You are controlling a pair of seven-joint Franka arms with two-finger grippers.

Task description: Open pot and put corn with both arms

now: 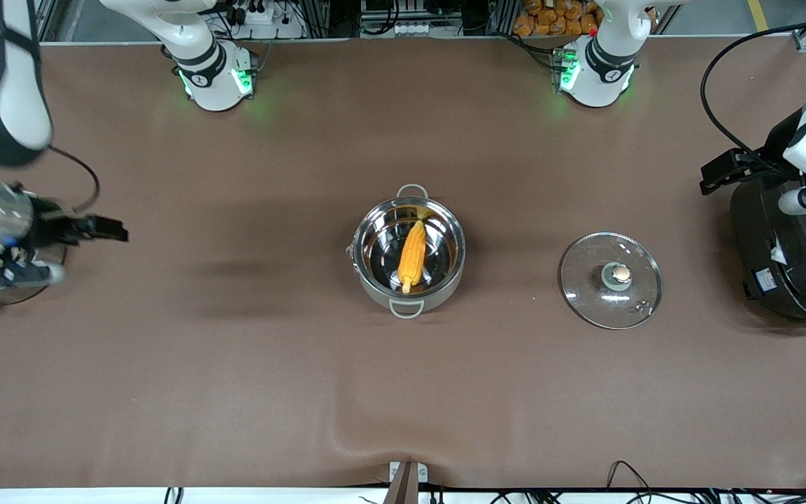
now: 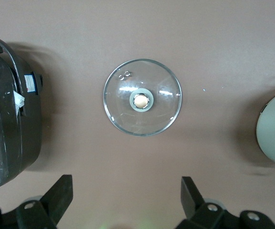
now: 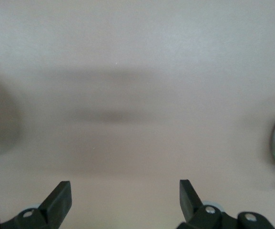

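Fingers spread and empty, the left gripper [image 2: 123,200] hangs above the rice cooker [image 1: 791,259] and the right gripper [image 3: 123,200] over the counter's [image 1: 235,364] opposite end — both drawn clear of the pot [image 1: 408,255], where the corn [image 1: 412,255] lies, glass lid [image 1: 611,280] parked beside it.

Brown cloth table [image 1: 235,392], cluttered strip running along top of frame.

Cloth is covering nearly the whole frame and rippling at bottom center, where a small metal bracket [image 1: 404,479] is sitting at the edge. Black cables [image 1: 627,470] are trailing along a white strip at bottom right. Top center: power strip w/ plugs [image 1: 252,14] and alu frame bars showing. Top right: orange packets [image 1: 557,17] are piling up, w/ grey floor & a yellow line [image 1: 757,14] in the corner. Even overhead light, shadows staying soft.
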